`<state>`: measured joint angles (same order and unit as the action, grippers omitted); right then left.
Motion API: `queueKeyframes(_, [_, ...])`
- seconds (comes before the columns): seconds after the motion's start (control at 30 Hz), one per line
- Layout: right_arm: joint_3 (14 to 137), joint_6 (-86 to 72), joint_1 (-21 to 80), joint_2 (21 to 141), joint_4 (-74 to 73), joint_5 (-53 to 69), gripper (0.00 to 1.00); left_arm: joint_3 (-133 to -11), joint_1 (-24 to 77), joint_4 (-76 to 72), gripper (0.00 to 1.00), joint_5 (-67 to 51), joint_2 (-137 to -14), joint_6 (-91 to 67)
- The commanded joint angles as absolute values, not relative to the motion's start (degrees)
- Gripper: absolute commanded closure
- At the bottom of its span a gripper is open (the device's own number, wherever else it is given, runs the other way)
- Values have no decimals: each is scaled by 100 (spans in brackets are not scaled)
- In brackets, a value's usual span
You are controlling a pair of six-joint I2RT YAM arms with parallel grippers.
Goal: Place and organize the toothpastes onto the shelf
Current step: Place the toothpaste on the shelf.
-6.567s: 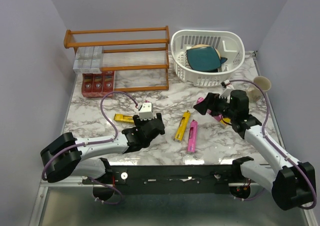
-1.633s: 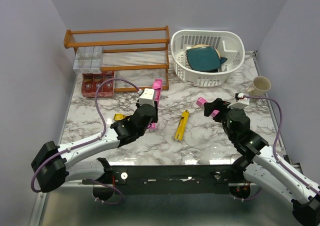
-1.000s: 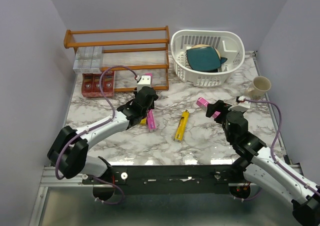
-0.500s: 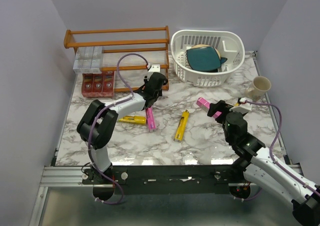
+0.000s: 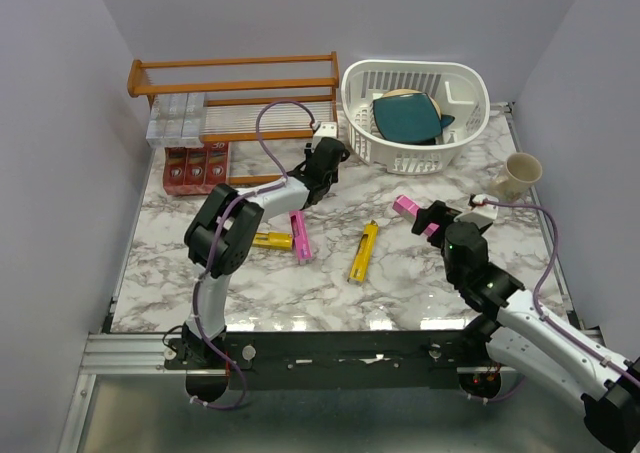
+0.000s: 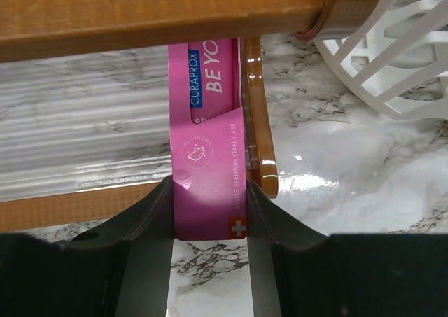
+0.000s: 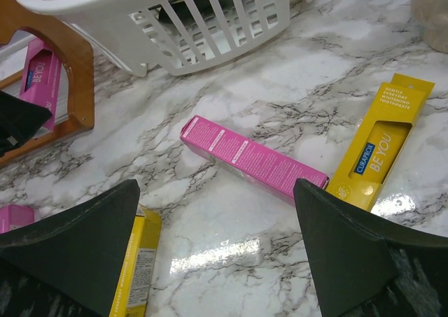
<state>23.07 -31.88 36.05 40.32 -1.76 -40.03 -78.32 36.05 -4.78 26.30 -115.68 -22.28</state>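
Left end effector (image 6: 208,191) gripping pink carton (image 6: 206,121), marble tabletop (image 5: 270,285), lilac walls (image 5: 60,93)

Glossy marble-look table (image 7: 231,226), seemingly wooden shelf (image 6: 140,9)

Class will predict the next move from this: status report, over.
Left fingers shut on pink carton, far end inside shelf. Right fingers open near loose pink carton. Basket close beside shelf.
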Motion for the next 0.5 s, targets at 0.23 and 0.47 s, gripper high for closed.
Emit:
queueKeyframes(0.23, [2390,-3226,3639,4298,-53,-4201,1,-8130,3568,-879,47,2654,-11874,-2408])
queueKeyframes(0.47, [2443,-3234,3639,4412,-97,-4184,1,-8139,3577,-879,36,2532,-11865,-2478])
